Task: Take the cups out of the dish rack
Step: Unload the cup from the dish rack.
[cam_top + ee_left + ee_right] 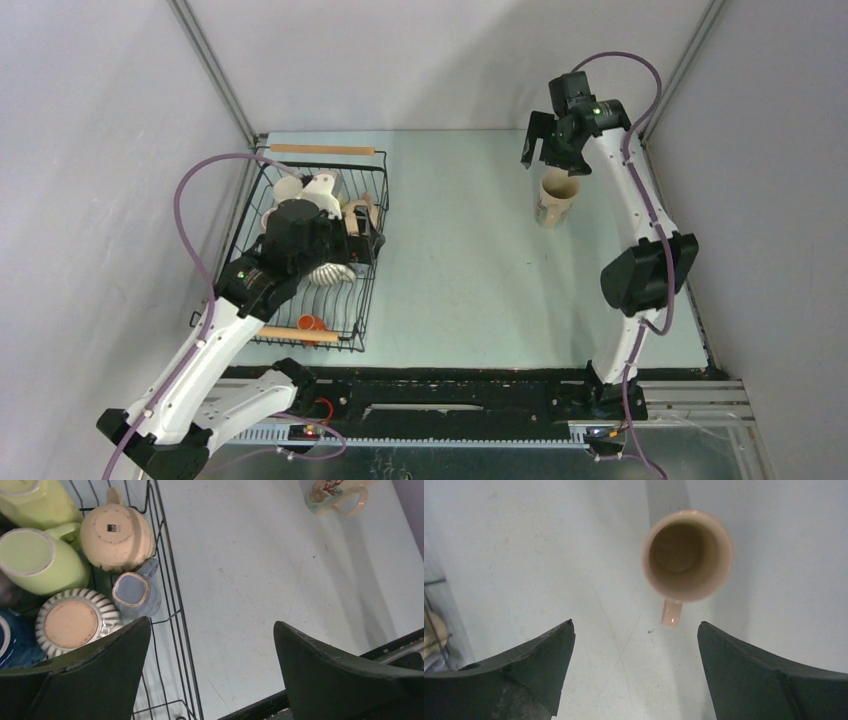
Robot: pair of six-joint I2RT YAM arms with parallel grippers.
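The dish rack (370, 278) is a black wire basket at the table's left, with a wooden handle at each short end. In the left wrist view several cups sit upside down inside it: two yellow-green cups (37, 562), a tan one (117, 537), a grey-blue one (134, 592), a ribbed cream one (75, 622) and a dark blue one (12, 640). My left gripper (211, 625) hangs open over the rack's right rim (167, 555), empty. A tan cup (687, 555) stands upright on the table at the far right. Just above it my right gripper (635, 624) is open and clear of it.
The tan cup (555, 198) stands alone on the pale table near the right arm (640, 270). A small orange item (310, 322) lies in the rack's near end. Grey walls close in the table on three sides. A black rail (450, 395) runs along the near edge.
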